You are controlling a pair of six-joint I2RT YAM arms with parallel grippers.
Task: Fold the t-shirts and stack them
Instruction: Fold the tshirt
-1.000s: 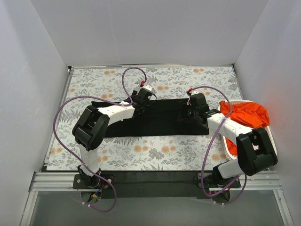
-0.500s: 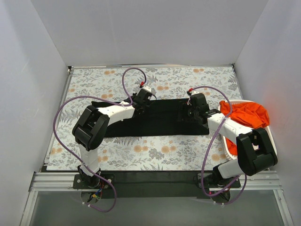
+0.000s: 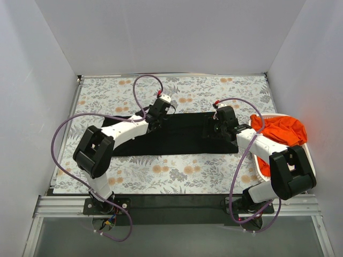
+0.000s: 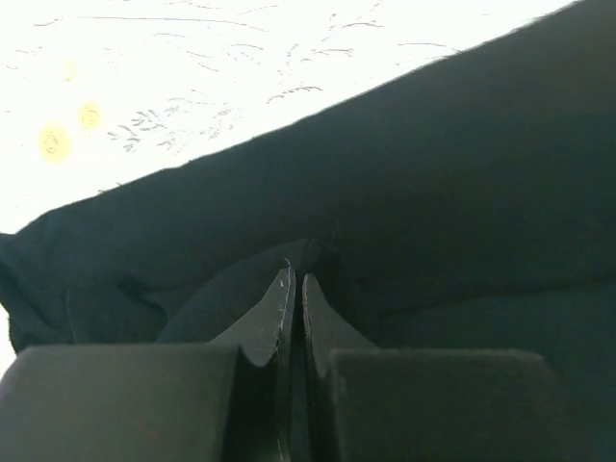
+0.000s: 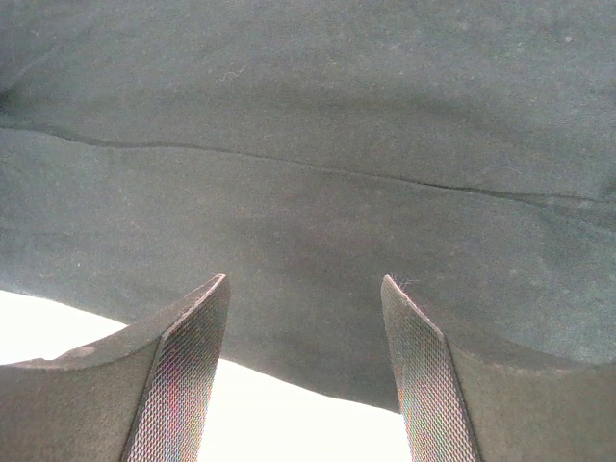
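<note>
A black t-shirt (image 3: 182, 134) lies spread flat across the middle of the floral table. My left gripper (image 3: 155, 119) sits over it, left of its middle. In the left wrist view that gripper (image 4: 296, 281) is shut, and a small ridge of the black t-shirt (image 4: 462, 173) is puckered up and pinched at the tips. My right gripper (image 3: 214, 130) hovers over the shirt's right part. It stands open (image 5: 303, 279) just above the black t-shirt (image 5: 308, 115), with nothing between its fingers and the shirt's edge and pale table showing below. An orange t-shirt (image 3: 278, 131) is bunched at the right.
The orange shirt rests in a white basket (image 3: 262, 167) at the table's right edge, close to the right arm. White walls close in the table on three sides. The floral table cover (image 3: 177, 171) shows in front of and behind the black shirt.
The left gripper has closed from partly open to shut on the black cloth. Its arm has swung with the elbow moving left. The right arm and gripper have not moved.
</note>
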